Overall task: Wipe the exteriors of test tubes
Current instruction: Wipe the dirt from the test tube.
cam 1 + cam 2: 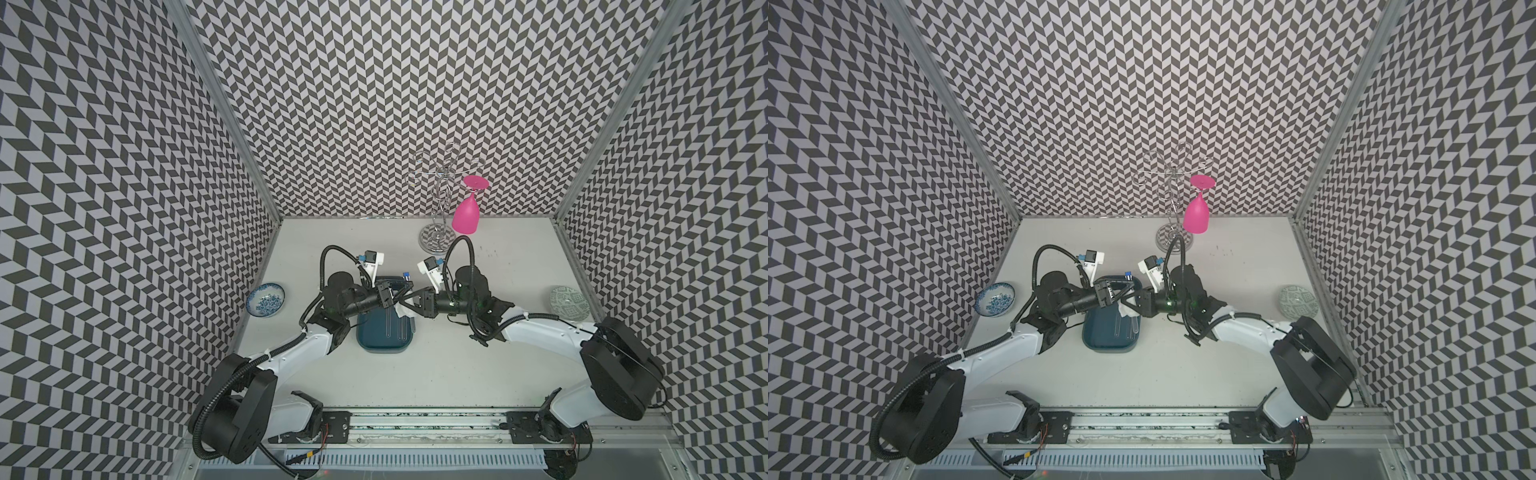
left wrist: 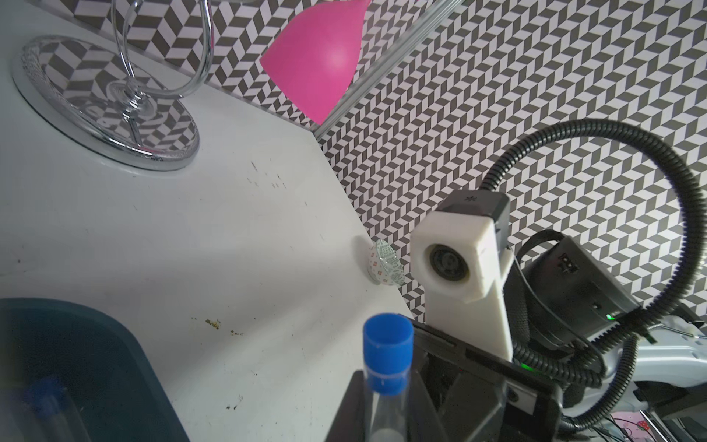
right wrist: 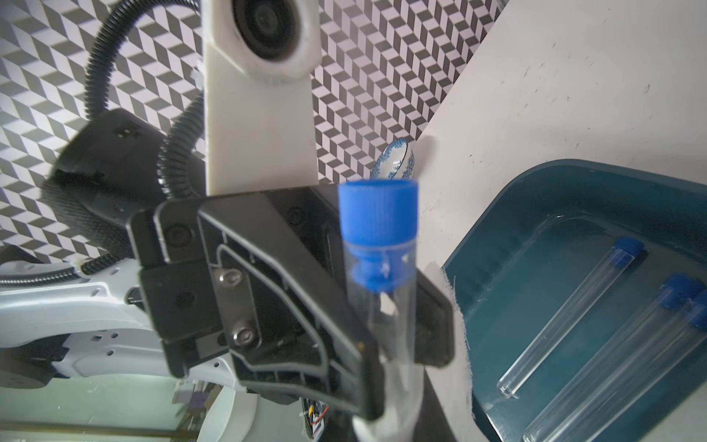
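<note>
Above the tray (image 1: pixel 374 336), the left gripper (image 1: pixel 404 289) clamps a test tube (image 3: pixel 380 306) below its blue cap (image 2: pixel 388 344), while the right gripper (image 1: pixel 405 306) pinches a tissue (image 3: pixel 457 336) around the lower part, leaving the bottom end bare. Three more test tubes (image 3: pixel 612 367) lie in the tray beneath. A blue bowl (image 1: pixel 266 300) and green dish (image 1: pixel 569 303) sit at either side; behind, a wire rack (image 1: pixel 436 239) holds a pink glass (image 1: pixel 465 214).

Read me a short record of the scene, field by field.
left gripper: shut on held tube, below its blue cap
right gripper: shut on tissue, pressed to that tube's lower part
tray: three more tubes lying inside
rack: pink glass hanging upside down
</note>
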Motion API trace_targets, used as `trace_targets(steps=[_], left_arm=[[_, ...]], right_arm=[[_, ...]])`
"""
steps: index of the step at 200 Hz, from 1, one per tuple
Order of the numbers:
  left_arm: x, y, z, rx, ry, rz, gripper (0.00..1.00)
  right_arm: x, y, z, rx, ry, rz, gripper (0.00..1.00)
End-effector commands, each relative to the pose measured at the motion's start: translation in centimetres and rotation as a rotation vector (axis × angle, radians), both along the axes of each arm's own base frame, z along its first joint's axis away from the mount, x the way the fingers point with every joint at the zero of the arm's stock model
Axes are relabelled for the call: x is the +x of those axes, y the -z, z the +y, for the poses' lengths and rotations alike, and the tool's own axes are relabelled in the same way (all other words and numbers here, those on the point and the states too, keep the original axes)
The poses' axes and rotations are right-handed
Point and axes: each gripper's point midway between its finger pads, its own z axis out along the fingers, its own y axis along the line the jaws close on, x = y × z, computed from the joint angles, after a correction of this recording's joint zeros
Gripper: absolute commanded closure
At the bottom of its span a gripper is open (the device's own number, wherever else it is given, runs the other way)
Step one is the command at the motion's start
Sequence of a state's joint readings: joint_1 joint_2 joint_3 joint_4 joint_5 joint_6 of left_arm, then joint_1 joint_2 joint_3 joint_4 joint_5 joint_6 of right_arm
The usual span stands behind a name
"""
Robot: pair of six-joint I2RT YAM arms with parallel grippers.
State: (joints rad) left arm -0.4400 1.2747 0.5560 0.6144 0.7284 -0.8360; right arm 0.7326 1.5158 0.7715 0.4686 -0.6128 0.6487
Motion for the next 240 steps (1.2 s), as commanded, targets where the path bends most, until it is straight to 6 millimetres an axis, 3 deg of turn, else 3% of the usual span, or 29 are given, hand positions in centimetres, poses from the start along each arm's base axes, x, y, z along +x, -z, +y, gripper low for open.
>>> trace_targets(steps=[1,21,43,69,105,135,163,197,240], left_arm=[[-0.5,-1.1,-0.1,-0.023,0.027,-0.033,0.82],[-0.4,-1.1,0.0,-0.023,0.025,-0.033,0.82],[-0.3,-1.2,-0.1,-0.024,0.027,-0.033,0.82],[-0.4,-1.2,-0.1,-0.025,0.032,-0.031,0.82],[-0.6,-1.1,0.0,-0.027,0.031,-0.027,0.82],[-0.8,-1.5,0.1,-0.034,0.029,-0.033,0.82],[-0.8,-1.6,0.1,-0.035,0.027,-0.038,0.82],[-0.6,-1.7,0.1,-0.037,0.024,-0.041,0.82],[-0.1,-1.7,0.3,-0.035,0.013,-0.040,0.82]], right_arm=[[-2.3,2.6,-1.0,-0.019,0.025,0.064,0.83],[-4.7,4.3,-1.4,-0.019,0.014,0.116,0.83],[-5.2,4.4,-1.7,-0.002,0.023,0.130,0.83],[-4.2,2.9,-0.7,-0.009,0.014,0.077,0.82],[-1.1,-0.7,0.9,0.002,-0.002,-0.016,0.82],[1.5,-3.0,1.0,0.016,0.012,-0.063,0.82],[2.0,-3.6,0.6,0.018,0.025,-0.078,0.81],[0.6,-1.6,0.1,0.012,0.015,-0.028,0.81],[-4.5,3.3,-0.4,-0.037,-0.020,0.076,0.82]])
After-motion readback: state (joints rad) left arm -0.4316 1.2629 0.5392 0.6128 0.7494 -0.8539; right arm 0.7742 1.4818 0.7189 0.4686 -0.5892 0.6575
